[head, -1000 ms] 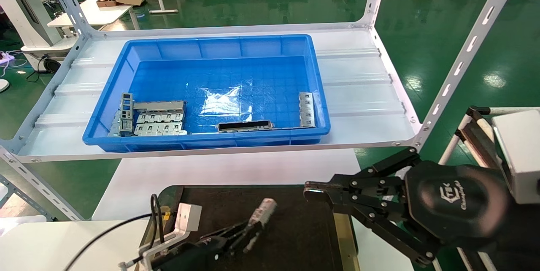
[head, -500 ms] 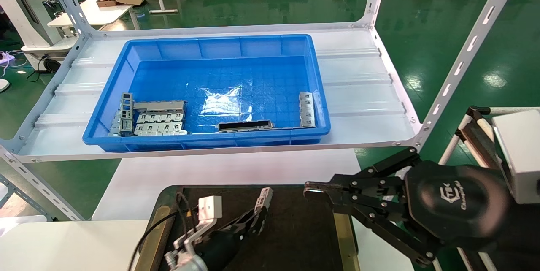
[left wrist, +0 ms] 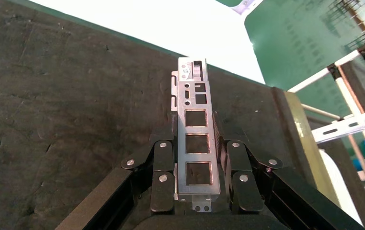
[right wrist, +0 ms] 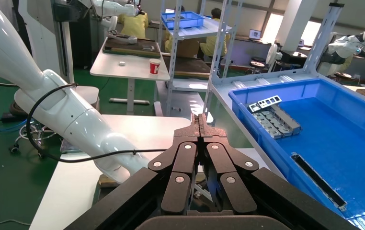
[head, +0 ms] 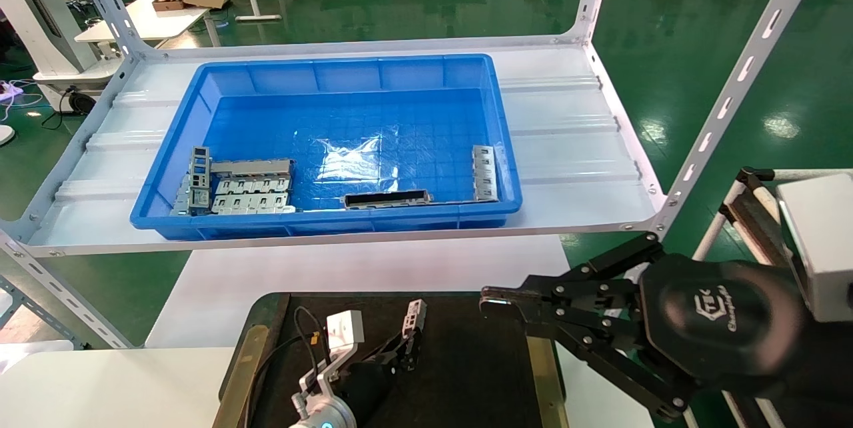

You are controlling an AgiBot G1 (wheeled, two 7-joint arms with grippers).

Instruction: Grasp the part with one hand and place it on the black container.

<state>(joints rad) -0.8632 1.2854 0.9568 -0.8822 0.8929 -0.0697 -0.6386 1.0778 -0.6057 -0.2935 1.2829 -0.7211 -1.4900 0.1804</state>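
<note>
the left end effector is clamped on the part, a slim shiny sheet-metal bar with a row of rectangular cut-outs, and holds it low over the black container. in the left wrist view the two fingers press on the bar's long edges around its middle, so only about half of the part sticks out ahead of them, above the tray's matte dark floor; whether its far tip touches the floor cannot be told. the right end effector hangs beside the tray's right rim with its fingers pressed together on nothing, idle.

as a judgement: thin stamped metal like this should be light and stiff, so it will not sag when held around its middle, but its smooth edges could slip or pivot between the pads if bumped. the hold around its middle helps steady it; here, lowering it flat before letting go would keep it from tipping or bouncing. the olive-gold rim is well clear of the bar.

the blue plastic bin on the shelf behind holds the other metal pieces.
</note>
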